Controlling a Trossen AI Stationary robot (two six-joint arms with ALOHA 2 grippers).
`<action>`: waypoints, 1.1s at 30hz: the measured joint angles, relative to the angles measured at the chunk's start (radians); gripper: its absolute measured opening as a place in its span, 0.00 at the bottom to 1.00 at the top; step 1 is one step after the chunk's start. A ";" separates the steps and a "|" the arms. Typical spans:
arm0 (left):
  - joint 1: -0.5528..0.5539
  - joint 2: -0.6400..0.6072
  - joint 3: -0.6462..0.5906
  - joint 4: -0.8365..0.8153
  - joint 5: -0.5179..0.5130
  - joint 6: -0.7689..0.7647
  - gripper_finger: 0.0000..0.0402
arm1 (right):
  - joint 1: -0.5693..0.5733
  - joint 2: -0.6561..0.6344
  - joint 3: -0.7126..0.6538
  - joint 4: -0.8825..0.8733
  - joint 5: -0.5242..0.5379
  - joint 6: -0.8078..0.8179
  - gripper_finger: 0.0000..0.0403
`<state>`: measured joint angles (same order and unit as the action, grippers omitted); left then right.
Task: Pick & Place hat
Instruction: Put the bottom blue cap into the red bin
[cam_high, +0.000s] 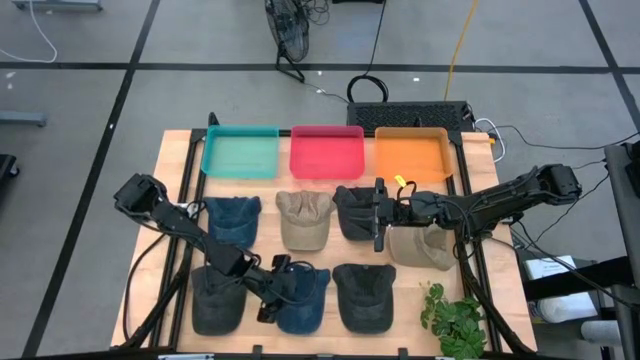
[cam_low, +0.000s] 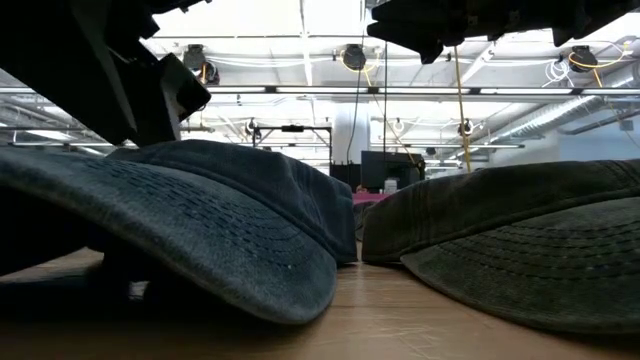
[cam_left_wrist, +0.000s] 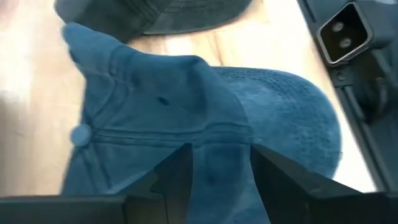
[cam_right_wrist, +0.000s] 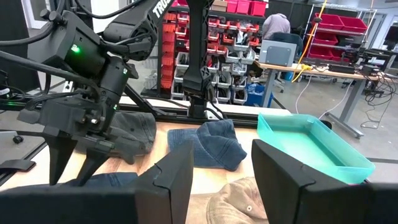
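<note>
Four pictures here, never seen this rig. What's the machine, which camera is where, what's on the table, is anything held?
Two dark robot arms work at a wooden table; each ends in a two-finger gripper.

The high view looks down at a steep slant. The low view sits at table height, so the caps fill it. Each wrist view looks forward past that arm's own two fingers.

On the table are three trays along the far edge: teal tray, pink tray, orange tray. Nearer lie seven caps in two rows, and a green plant sits at the near right corner.

The left gripper hangs open just above the blue cap in the near row; its wrist view shows the fingers either side of the crown, not closed on it. The right gripper is open over the far row, by the dark cap. Nothing is held.
</note>
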<state>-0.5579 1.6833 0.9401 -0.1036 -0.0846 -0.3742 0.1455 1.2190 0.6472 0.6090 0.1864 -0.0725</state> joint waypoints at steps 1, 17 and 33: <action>-0.001 0.000 0.000 0.000 0.012 -0.002 0.42 | 0.000 0.000 0.000 0.000 0.000 0.000 0.35; 0.008 0.030 0.001 0.001 -0.021 -0.006 0.42 | 0.000 0.000 0.000 -0.008 0.000 0.000 0.35; 0.009 0.032 0.000 -0.006 0.011 0.011 0.19 | 0.000 0.000 0.000 -0.016 0.000 -0.001 0.35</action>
<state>-0.5491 1.7153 0.9405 -0.1101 -0.0736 -0.3633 0.1457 1.2194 0.6472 0.5934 0.1864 -0.0738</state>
